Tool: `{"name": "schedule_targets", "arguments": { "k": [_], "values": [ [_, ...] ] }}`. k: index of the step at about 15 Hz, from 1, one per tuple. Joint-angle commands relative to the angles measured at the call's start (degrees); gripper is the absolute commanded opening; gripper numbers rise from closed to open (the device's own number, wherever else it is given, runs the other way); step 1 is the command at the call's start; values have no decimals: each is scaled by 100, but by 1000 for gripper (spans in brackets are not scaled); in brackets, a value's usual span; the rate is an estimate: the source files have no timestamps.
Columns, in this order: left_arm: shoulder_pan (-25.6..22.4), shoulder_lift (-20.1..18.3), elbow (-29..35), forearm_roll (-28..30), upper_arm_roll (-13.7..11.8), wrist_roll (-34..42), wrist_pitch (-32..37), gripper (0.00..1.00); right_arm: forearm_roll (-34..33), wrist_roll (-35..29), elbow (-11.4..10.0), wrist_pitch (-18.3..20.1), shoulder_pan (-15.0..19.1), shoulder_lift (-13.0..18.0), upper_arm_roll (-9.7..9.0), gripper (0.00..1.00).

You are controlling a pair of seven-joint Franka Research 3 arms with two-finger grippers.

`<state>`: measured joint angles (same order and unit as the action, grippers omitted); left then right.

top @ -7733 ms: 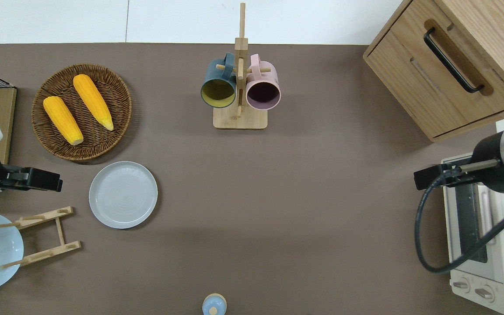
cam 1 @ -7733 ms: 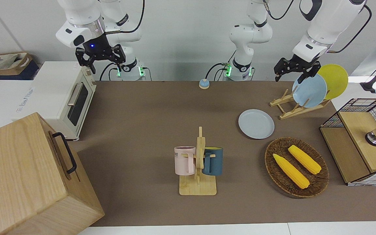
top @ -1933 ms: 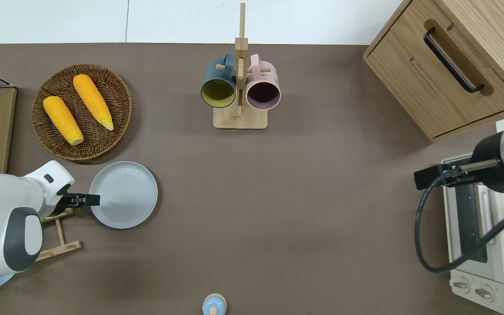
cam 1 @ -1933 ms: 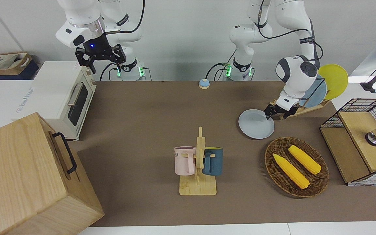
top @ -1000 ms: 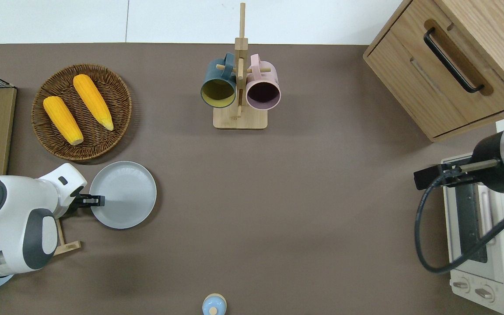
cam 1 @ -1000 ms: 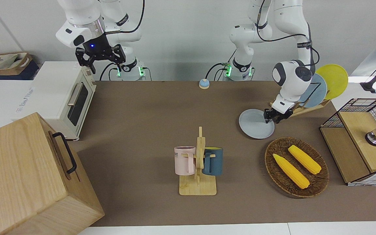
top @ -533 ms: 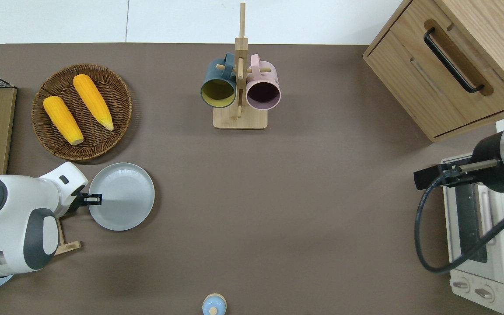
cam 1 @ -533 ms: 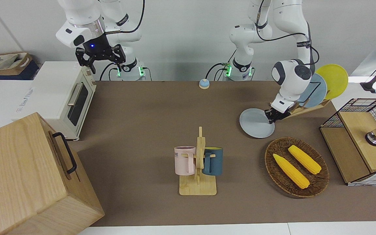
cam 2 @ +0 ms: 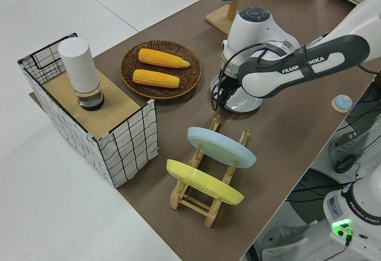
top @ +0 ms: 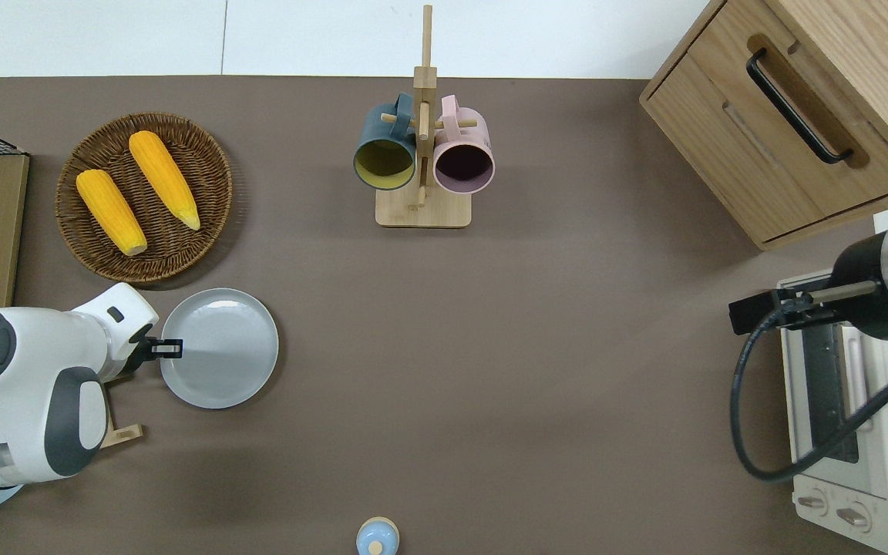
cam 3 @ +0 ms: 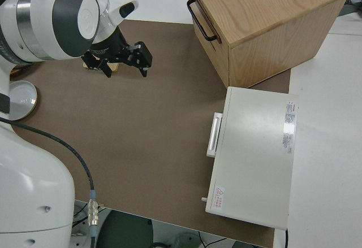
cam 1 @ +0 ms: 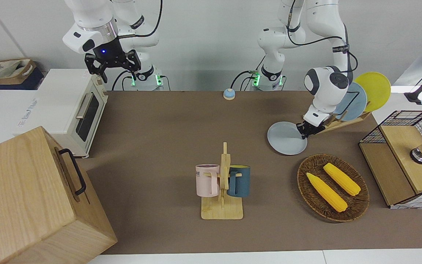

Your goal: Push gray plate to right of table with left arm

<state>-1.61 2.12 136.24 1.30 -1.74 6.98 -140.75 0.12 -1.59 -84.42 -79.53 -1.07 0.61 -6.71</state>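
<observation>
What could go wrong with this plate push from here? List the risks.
1. The left pincer sits at the rim of the gray plate; the fingers could ride over the low rim and slip.
2. An off-centre push could swing the plate into the wicker basket close beside it.
3. The left arm's wrist is close to the wooden plate rack and may knock it.

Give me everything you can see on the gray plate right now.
The gray plate is round and shallow, pale blue-gray and matte, with a low raised rim, and it is empty. It lies flat on the brown table, toward the left arm's end, beside the wicker basket and nearer to the robots than it. The left gripper is down at the plate's rim on the side toward the plate rack; actual contact cannot be made out. Nothing else touches it.
</observation>
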Motion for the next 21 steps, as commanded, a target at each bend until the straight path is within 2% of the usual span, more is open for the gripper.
{"name": "schedule_targets", "arguments": {
  "k": [1,8,15,21],
  "values": [
    [213,105,87,-7,323,-766,-58,0,59,-8,22,69,116,36,-85,983],
    [213,114,17,-7,1166,-2032,-40,0,59,-8,22,78,116,36,-76,983],
    [257,263,-168,-15,1764,-3043,-14,0,59,-8,22,78,116,36,-76,983],
    [310,342,-361,-42,2494,-4176,92,0,59,1,22,69,116,36,-76,983]
  ]
}}
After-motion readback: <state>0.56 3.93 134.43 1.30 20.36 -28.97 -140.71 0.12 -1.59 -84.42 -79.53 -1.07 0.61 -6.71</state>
